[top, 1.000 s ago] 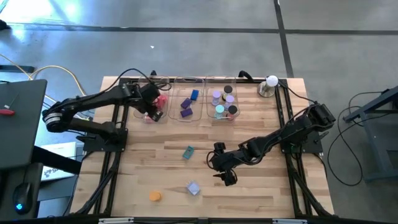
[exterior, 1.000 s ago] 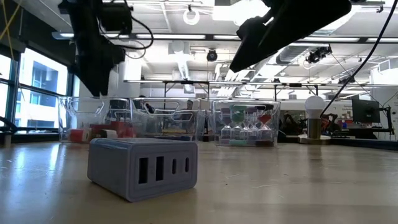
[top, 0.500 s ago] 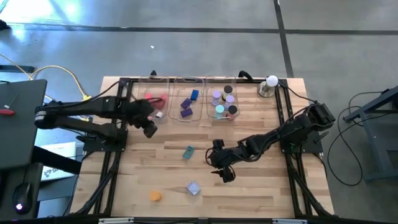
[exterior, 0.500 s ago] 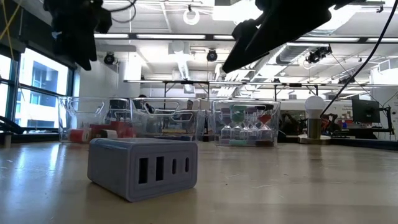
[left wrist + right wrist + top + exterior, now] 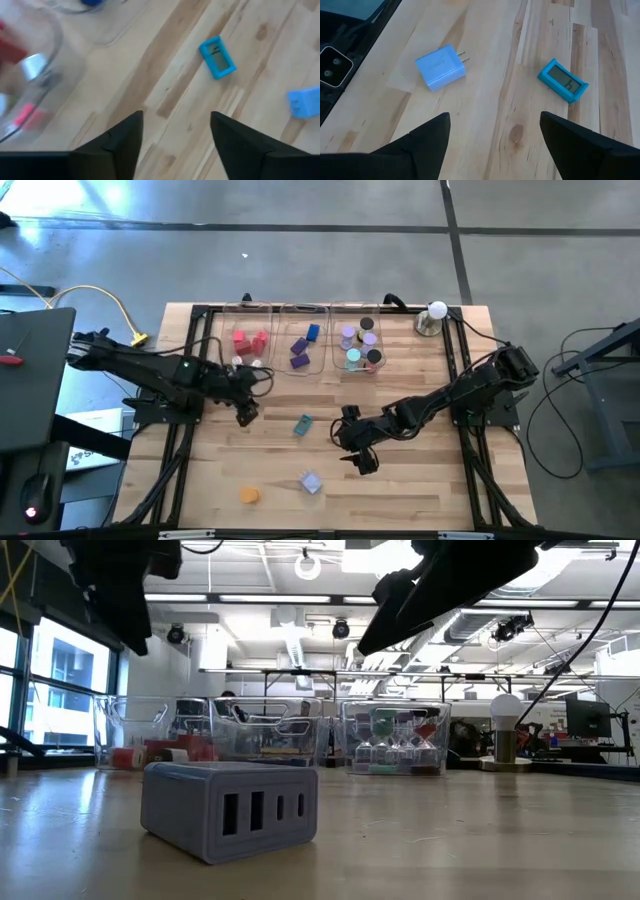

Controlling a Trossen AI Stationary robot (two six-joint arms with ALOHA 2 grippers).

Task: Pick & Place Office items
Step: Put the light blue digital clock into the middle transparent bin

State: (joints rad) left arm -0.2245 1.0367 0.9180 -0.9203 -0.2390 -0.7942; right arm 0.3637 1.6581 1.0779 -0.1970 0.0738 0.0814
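My left pincer [image 5: 246, 414] hangs over the bare worktop [image 5: 420, 480] just in front of the leftmost of the three clear trays [image 5: 246, 345], its fingers [image 5: 117, 142] apart with nothing between them. My right pincer [image 5: 358, 463] hovers near the middle of the worktop, fingers [image 5: 425, 135] spread wide and empty. The teal block with a small display [image 5: 303, 424] lies flat on the wood between my two pincers, touching neither. The pale blue plug-in charger [image 5: 311, 482] lies nearer the front edge, close beside my right pincer, and an orange disc [image 5: 249, 495] sits well off to its left. Red and pink pieces [image 5: 250, 342] rest in the left tray, purple and blue blocks [image 5: 300, 348] in the middle one, and small hourglass sand timers in the right one.
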